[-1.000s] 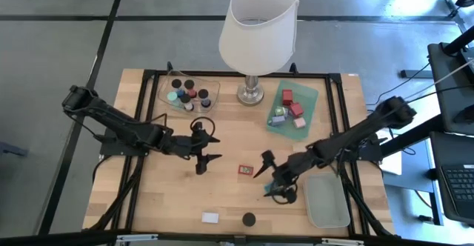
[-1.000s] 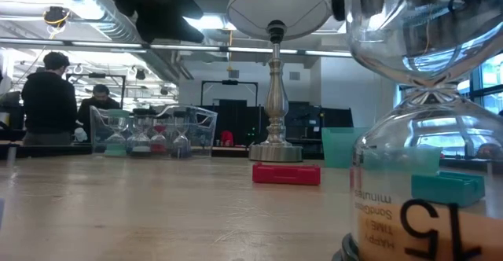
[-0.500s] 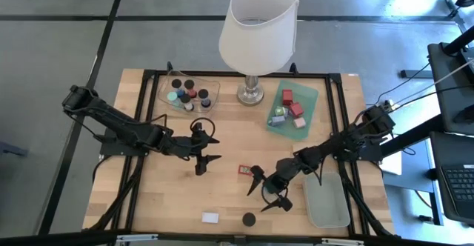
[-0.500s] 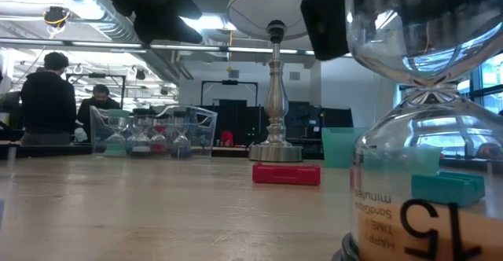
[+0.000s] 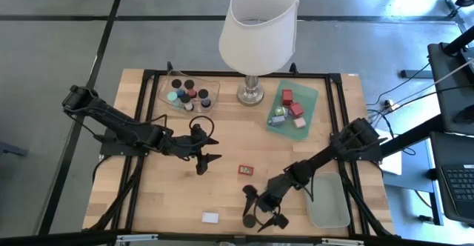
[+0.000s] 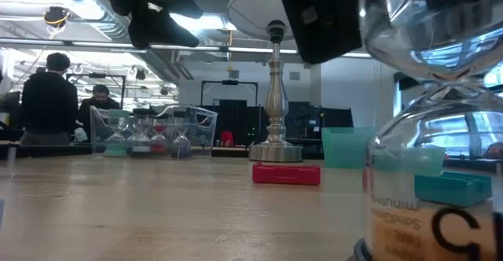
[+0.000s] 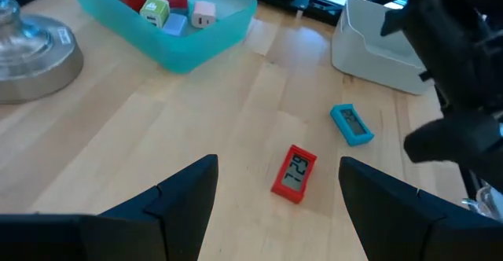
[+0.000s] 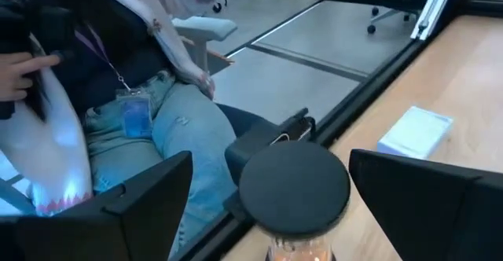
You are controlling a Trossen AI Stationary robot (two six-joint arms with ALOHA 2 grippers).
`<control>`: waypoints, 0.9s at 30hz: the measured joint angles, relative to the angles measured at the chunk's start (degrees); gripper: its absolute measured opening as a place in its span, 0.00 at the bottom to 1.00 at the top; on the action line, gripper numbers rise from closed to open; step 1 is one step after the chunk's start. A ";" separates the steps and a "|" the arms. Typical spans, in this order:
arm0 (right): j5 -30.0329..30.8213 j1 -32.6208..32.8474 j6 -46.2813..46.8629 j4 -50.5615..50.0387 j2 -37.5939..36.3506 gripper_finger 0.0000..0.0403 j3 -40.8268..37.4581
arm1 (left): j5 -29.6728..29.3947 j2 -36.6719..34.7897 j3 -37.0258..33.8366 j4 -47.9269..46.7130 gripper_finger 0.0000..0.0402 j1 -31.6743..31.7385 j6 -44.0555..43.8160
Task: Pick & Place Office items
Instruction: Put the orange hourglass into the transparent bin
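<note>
I'm starting on the left, where my left gripper (image 5: 204, 141) is hanging over the middle of the table (image 5: 222, 179) with its fingers spread and nothing between them, exactly where it was a second ago; it's just waiting. Behind it, the clear tray (image 5: 189, 93) is holding the black-capped sand timers, and further along, past the lamp (image 5: 255, 31), the green tray (image 5: 294, 107) is carrying the little red and white blocks. Moving across, the flat red timer (image 5: 246, 170) is lying on bare wood mid-table, and the left wrist view is showing a teal timer (image 7: 350, 124) lying near it. Now the action: my right gripper (image 5: 261, 207) has been sweeping steadily from beside the white bin (image 5: 326, 200) toward the front edge, and right now it's straddling the black-capped sand timer (image 5: 249, 219) standing there, fingers wide apart on either side of the cap and not yet touching it, by the right wrist view. The white block (image 5: 210, 217) is sitting just beside, further left along that front edge. So I'm reading this as the approach being finished and the grab being next; I'm judging that closing squarely on the cap matters, since the glass looks tall and tippy.
</note>
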 joint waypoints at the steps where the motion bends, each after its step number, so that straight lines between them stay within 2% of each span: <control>1: 0.00 0.12 0.44 -0.02 0.42 0.86 0.36 | 0.00 0.00 0.00 -0.16 0.65 0.00 -0.72; 22: 6.19 0.47 -0.47 -3.21 1.31 0.85 1.14 | -1.46 0.00 0.00 -0.43 0.65 -0.39 -2.10; 27: 6.23 0.47 -0.50 -3.29 1.31 0.79 1.14 | -1.46 0.00 0.00 -0.44 0.65 -0.39 -2.10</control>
